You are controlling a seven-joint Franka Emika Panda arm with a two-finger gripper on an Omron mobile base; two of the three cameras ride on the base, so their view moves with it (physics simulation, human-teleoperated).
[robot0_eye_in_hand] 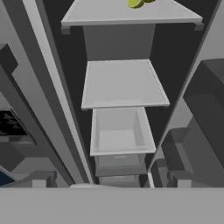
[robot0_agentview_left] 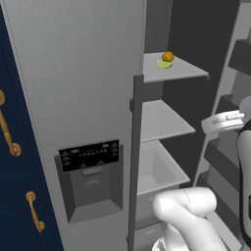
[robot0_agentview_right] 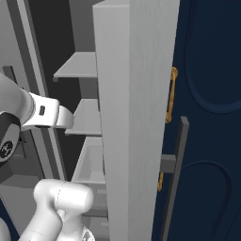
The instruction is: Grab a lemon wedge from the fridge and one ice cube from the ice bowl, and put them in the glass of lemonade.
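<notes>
The fridge (robot0_agentview_left: 73, 98) is tall and grey. One of its doors is swung open, so the inside shows. The other door is shut, and it has a black panel (robot0_agentview_left: 89, 155) with a little nook under it.

Inside the fridge there are flat grey shelves, one above the other. On the top shelf (robot0_agentview_left: 179, 72) sits the lemon wedge (robot0_agentview_left: 164, 63), a tiny yellow-green piece near the middle of the shelf. Right beside it, touching it, is a small round orange fruit (robot0_agentview_left: 168, 56). In the hand view, the wedge (robot0_eye_in_hand: 136, 3) peeks in at the very top edge, on that same top shelf (robot0_eye_in_hand: 131, 15).

The middle shelf (robot0_agentview_left: 164, 122) has nothing on it. Below it is a grey drawer box (robot0_agentview_left: 162, 171) with an open top, and nothing lies in it either. The hand view looks down into that same box (robot0_eye_in_hand: 121, 133), and its floor is bare. Under it are more drawer fronts.

The open door (robot0_agentview_right: 134, 117) stands edge-on in the right base view, with a long dark handle (robot0_agentview_right: 176, 174) on its far side. Behind it are navy cupboards (robot0_agentview_right: 207, 117) with brass handles (robot0_agentview_right: 172, 94). More navy cupboards (robot0_agentview_left: 19, 162) stand left of the fridge.

The white arm (robot0_agentview_left: 196, 215) bends up in front of the open fridge. The gripper's fingers are spread wide apart and hold nothing. The hand is down at about the height of the middle shelf, well below the lemon wedge.
</notes>
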